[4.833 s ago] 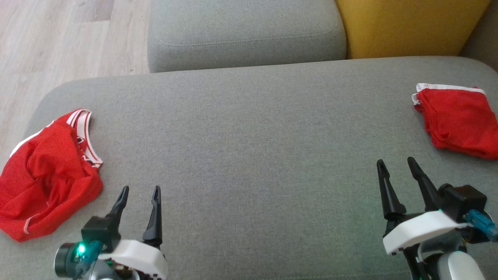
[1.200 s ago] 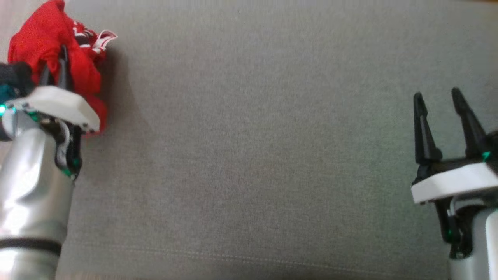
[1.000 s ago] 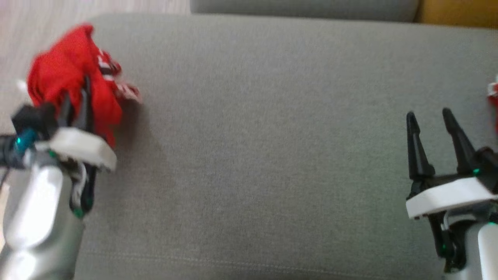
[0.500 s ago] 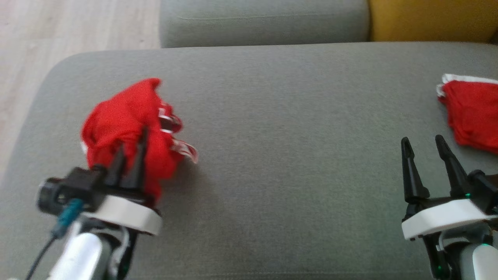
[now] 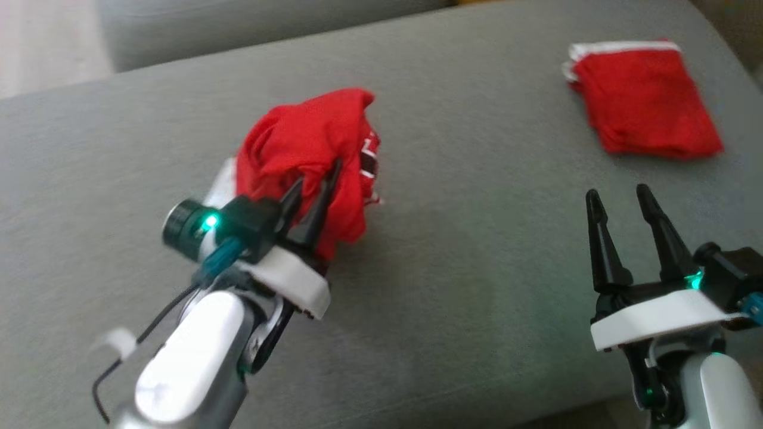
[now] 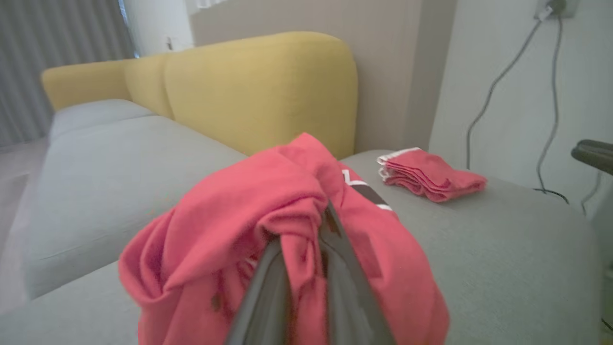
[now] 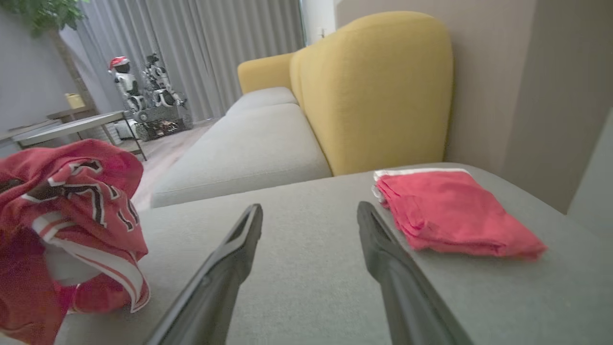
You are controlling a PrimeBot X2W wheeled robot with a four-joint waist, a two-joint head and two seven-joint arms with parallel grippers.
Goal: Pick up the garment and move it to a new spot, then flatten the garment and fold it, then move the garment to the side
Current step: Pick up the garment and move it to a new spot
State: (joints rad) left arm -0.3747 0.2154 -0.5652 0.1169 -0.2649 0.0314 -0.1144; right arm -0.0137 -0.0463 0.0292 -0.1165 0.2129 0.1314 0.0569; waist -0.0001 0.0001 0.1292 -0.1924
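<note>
A crumpled red garment (image 5: 304, 146) with white and black trim hangs bunched above the grey sofa seat (image 5: 477, 250), left of the middle. My left gripper (image 5: 316, 179) is shut on its cloth; in the left wrist view the garment (image 6: 268, 211) is pinched between both fingers (image 6: 268, 292). The right wrist view has the same garment (image 7: 62, 211) at its left edge. My right gripper (image 5: 617, 196) stands open at the lower right, nothing between its fingers (image 7: 225, 268).
A folded red garment (image 5: 644, 113) lies at the seat's far right, also seen from the wrists (image 6: 431, 175) (image 7: 450, 211). A yellow backrest (image 7: 378, 86) rises behind. Wood floor (image 5: 42, 42) shows at the far left.
My left arm has lifted the garment from the seat's left end and carried it right, toward the middle. The head camera has swung. The right gripper stays open.
</note>
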